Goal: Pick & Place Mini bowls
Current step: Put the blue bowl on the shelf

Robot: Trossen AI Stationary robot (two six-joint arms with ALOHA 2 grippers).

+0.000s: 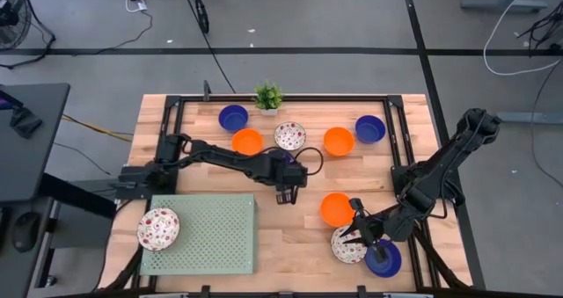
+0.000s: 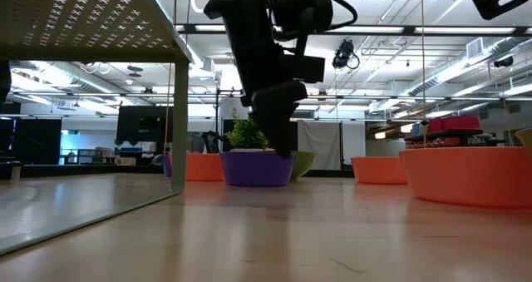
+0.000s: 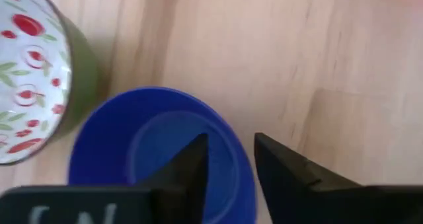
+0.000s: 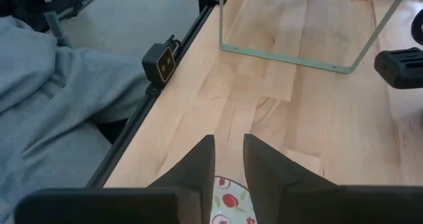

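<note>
Nearest the table-height lens stood the pale green tray (image 1: 220,245), a raised perforated deck well to the left of both pairs of fingers. It carried one speckled bowl (image 1: 158,228) at its left end. The left gripper (image 1: 288,195) hung at mid-table, just past the tray's right edge. Its own wrist camera showed its fingers (image 3: 188,168) set a moderate gap apart and gripping nothing. One tip was over the hollow of a blue bowl (image 3: 152,151), the other outside the rim, and a green-sided speckled bowl (image 3: 26,72) lay just beside that bowl, on the far side from the fingers. From above, a small patch of blue showed beneath the gripper's wrist, so that bowl sat under it at mid-table. Judged from this, the step was a rim pinch. It would go best with the rim seated deep between the tips before they closed, then a straight lift clear of the neighbour and high enough to pass the tray's edge. Further right an orange bowl (image 1: 336,208) sat apart from the left fingers. The right gripper (image 1: 362,236) waited well above the table at the front right, its fingers a narrow gap apart and empty. It stood over the rim of the front speckled bowl (image 1: 345,247), with the front blue bowl (image 1: 387,261) touching that bowl on its right.
</note>
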